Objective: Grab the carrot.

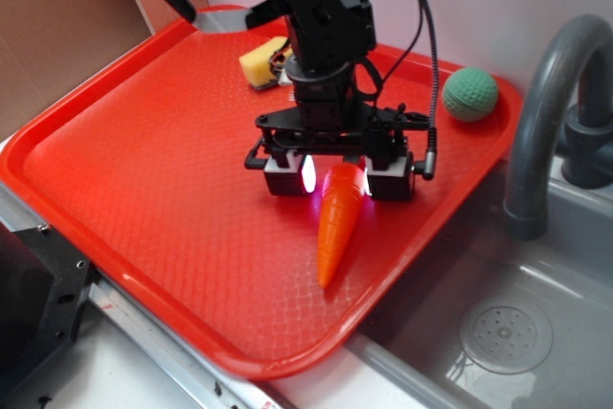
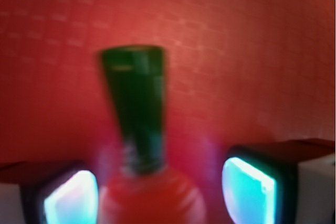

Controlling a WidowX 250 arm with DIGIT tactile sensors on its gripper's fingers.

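The carrot (image 1: 337,227) is glossy orange and tapered. It lies on the red tray (image 1: 144,170) with its tip toward the tray's front edge. My gripper (image 1: 337,179) is low over its thick end, open, with one finger on each side. In the wrist view the carrot's orange shoulder (image 2: 152,200) and dark green stem (image 2: 136,108) sit between the glowing pads (image 2: 71,198), with a small gap on each side. The wrist view is blurred.
A yellow sponge wedge (image 1: 263,62) lies at the tray's back, behind the arm. A green ball (image 1: 469,93) sits at the tray's back right corner. A grey faucet (image 1: 551,112) and a sink with a drain (image 1: 505,337) are right of the tray.
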